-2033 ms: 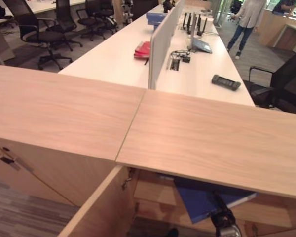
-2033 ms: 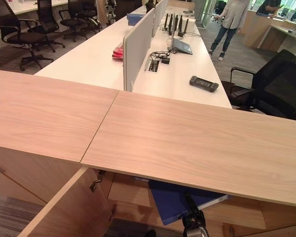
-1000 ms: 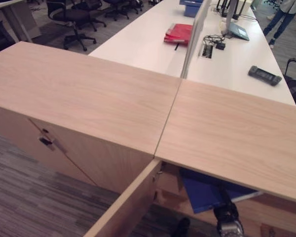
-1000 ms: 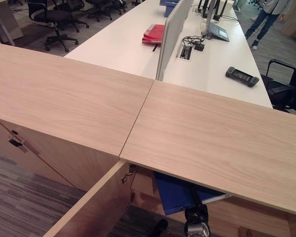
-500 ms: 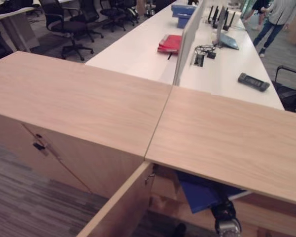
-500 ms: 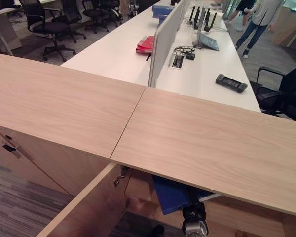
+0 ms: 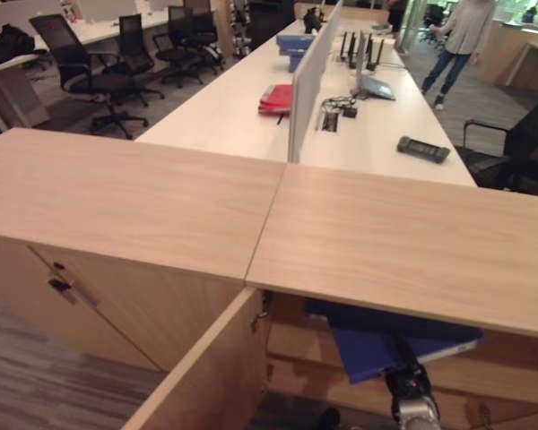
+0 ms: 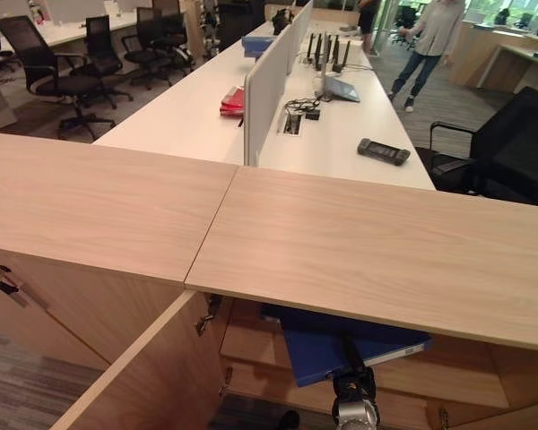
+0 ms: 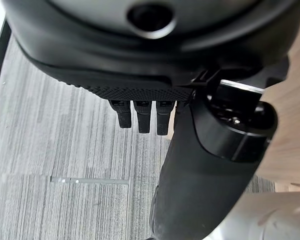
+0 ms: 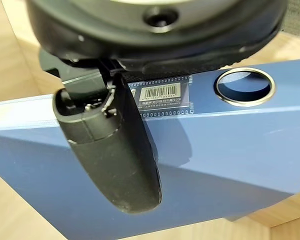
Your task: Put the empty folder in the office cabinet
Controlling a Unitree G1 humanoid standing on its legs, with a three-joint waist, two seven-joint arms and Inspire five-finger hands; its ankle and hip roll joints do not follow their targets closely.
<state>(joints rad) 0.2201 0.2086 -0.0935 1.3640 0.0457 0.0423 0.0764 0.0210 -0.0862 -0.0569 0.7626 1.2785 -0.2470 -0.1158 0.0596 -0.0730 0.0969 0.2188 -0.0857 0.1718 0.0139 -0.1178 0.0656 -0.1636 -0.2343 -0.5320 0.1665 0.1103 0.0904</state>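
- Left eye view: your blue folder [image 7: 377, 349] is held partly inside the office cabinet [image 7: 403, 242], above the shelf under the wooden top, its near corner jutting out past the edge. I'd judge the step in hand to be seating it, so lower it and push it straight back and flat along the shelf until no corner overhangs. The right hand [image 7: 411, 383] sits at the folder's near edge.
- Right eye view: the open cabinet door [image 8: 139, 376] swings out on your left of the opening, near the folder's path; keep the arm clear of it when you pull back. The cabinet top overhangs the shelf, so stay low. Beyond, the white desk [image 8: 197, 112] carries a red folder [image 8: 233, 100], a divider panel [image 8: 267, 67] and a dark controller [image 8: 383, 151]; a black chair [image 8: 502, 148] and a person [image 8: 426, 40] stand well apart, none in your way.
- Left wrist view: your left hand [image 9: 140, 115] hangs idle over grey carpet, fingers straight and relaxed, holding nothing.
- Right wrist view: the thumb lies across the folder's blue face beside its barcode label [image 10: 160, 93] and ring hole [image 10: 245, 86]. The fingers are hidden behind the folder, but it is pinched, not merely pressed; ease off only once it rests fully on the shelf.
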